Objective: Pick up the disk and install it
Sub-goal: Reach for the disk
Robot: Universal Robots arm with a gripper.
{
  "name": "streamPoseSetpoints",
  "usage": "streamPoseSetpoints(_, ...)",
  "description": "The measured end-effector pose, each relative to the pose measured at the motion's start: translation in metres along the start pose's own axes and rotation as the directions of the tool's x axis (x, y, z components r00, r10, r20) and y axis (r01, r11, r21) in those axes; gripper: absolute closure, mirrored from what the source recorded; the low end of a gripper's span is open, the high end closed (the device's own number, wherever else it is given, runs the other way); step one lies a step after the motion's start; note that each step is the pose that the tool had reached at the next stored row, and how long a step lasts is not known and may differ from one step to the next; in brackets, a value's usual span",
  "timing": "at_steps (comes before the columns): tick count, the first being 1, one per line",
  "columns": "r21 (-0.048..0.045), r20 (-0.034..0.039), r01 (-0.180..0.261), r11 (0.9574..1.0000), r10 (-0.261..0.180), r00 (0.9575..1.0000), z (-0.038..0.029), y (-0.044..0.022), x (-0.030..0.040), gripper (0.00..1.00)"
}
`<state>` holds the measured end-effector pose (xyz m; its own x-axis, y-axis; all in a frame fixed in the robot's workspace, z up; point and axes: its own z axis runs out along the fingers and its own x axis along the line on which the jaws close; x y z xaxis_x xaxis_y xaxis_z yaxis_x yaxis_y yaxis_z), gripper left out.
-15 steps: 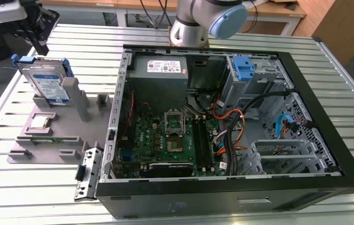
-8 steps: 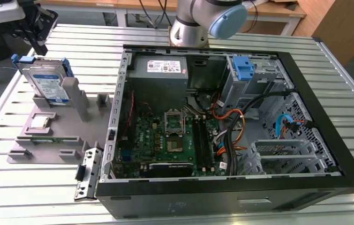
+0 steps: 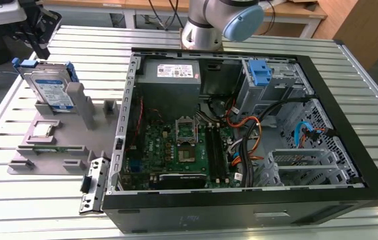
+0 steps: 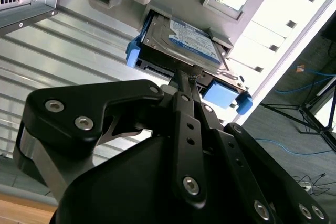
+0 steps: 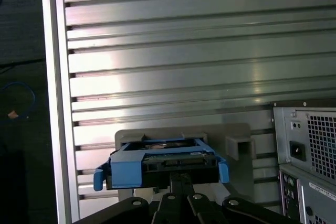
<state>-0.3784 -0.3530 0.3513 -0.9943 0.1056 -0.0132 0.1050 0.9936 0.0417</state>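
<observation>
Your arm (image 3: pixel 206 27): rounded silver-grey joint housing, pale blue end cap. Your gripper (image 4: pixel 187 77): matte black linkage plates, rounded corners, silver socket-head screws, brushed metal strip underneath. First wrist view: black links, same silver screws.

We see a slatted metal table (image 3: pixel 35 210) bearing everything. Directly on it lies an open computer case (image 3: pixel 242 212), which takes up the exterior view's right. A flat grey holder (image 3: pixel 68 131) lies just beside the case on the exterior view's left. The arm's base (image 3: pixel 201 37) rises at the table's far edge behind the case. The disk (image 3: pixel 47 87) stands upright in the holder.
</observation>
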Motion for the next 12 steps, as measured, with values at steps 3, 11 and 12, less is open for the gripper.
streamPoseSetpoints(3, 0.0, -0.0001, 0.0, 1.0, 0.0, 1.0, 0.0001, -0.0003, 0.0019, 0.9)
streamPoseSetpoints(11, -0.0002, 0.0006, 0.004, 1.0, -0.004, 1.0, 0.0056, -0.0013, 0.0088, 0.9)
streamPoseSetpoints(12, -0.0002, 0.0005, 0.005, 1.0, -0.005, 1.0, 0.0062, -0.0014, 0.0088, 0.9)
